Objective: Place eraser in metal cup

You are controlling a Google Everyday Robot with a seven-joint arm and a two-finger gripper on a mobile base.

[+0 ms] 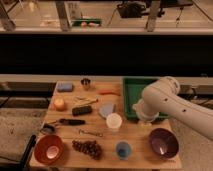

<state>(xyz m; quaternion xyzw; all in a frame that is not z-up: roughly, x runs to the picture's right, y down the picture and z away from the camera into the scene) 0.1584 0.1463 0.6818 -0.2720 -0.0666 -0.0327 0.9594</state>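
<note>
On the wooden desk (134, 140) the dark eraser (82, 110) lies left of centre, well apart from the metal cup (85, 83) near the far edge beside the blue sponge (64, 87), while the white arm's gripper (143, 119) hangs low over the green tray's (131, 94) near rim, right of the white cup (114, 121).

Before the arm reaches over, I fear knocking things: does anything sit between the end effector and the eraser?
Yes. The end effector hangs near the green tray's front edge, right of centre. Between it and the eraser stand the white cup and a flat grey-blue piece, close together.
</note>
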